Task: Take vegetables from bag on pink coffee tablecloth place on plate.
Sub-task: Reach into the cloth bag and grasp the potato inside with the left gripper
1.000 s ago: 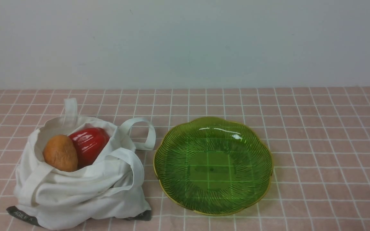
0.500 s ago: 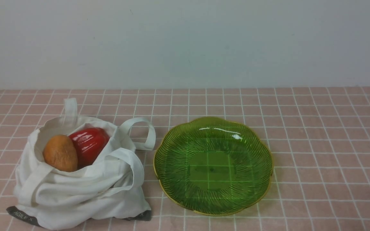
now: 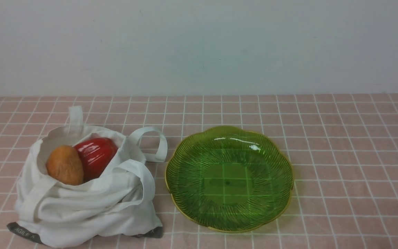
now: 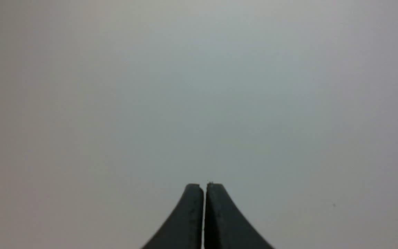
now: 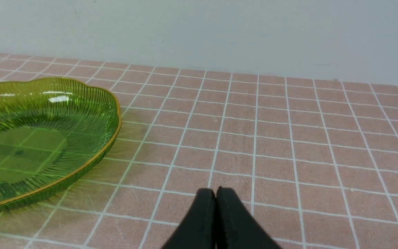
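A white cloth bag (image 3: 81,204) sits at the front left of the pink gridded tablecloth (image 3: 340,145). Its mouth is open and holds an orange-brown potato (image 3: 65,165) beside a glossy red bell pepper (image 3: 96,156). An empty green plate (image 3: 185,193) lies right of the bag and shows in the right wrist view (image 5: 92,114). Neither gripper shows in the front view. My left gripper (image 4: 204,188) is shut, empty and faces only a blank grey wall. My right gripper (image 5: 215,193) is shut and empty, low over the tablecloth (image 5: 288,138), to the right of the plate.
A plain grey-white wall (image 3: 199,45) runs along the back edge of the tablecloth. One bag strap (image 3: 154,145) loops out towards the plate's left rim. A grey "AGILE X" label (image 3: 24,232) marks the bag's front left corner.
A dark part of the left arm at the front view's lower left edge one second ago has left that view. The bag, vegetables and plate have not moved.
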`<action>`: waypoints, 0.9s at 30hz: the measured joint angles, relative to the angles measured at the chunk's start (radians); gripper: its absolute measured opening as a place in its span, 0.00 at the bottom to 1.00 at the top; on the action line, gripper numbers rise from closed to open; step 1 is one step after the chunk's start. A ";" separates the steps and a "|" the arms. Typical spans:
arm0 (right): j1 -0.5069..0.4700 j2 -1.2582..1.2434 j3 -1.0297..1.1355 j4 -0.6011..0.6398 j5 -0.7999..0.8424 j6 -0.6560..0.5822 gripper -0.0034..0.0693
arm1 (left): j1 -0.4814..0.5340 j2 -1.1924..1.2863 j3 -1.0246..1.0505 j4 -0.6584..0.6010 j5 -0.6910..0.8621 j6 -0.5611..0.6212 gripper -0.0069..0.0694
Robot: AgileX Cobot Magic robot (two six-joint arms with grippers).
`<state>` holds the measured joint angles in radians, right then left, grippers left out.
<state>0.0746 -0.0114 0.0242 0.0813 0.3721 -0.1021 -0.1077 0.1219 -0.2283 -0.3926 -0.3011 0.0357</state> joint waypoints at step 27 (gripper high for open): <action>0.000 0.000 0.000 0.000 0.000 0.000 0.03 | 0.000 1.290 -0.889 0.369 1.214 0.052 0.09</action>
<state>0.0746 -0.0114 0.0242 0.0813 0.3721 -0.1021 -0.1077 1.4116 -1.1174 -0.0239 0.9133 0.0876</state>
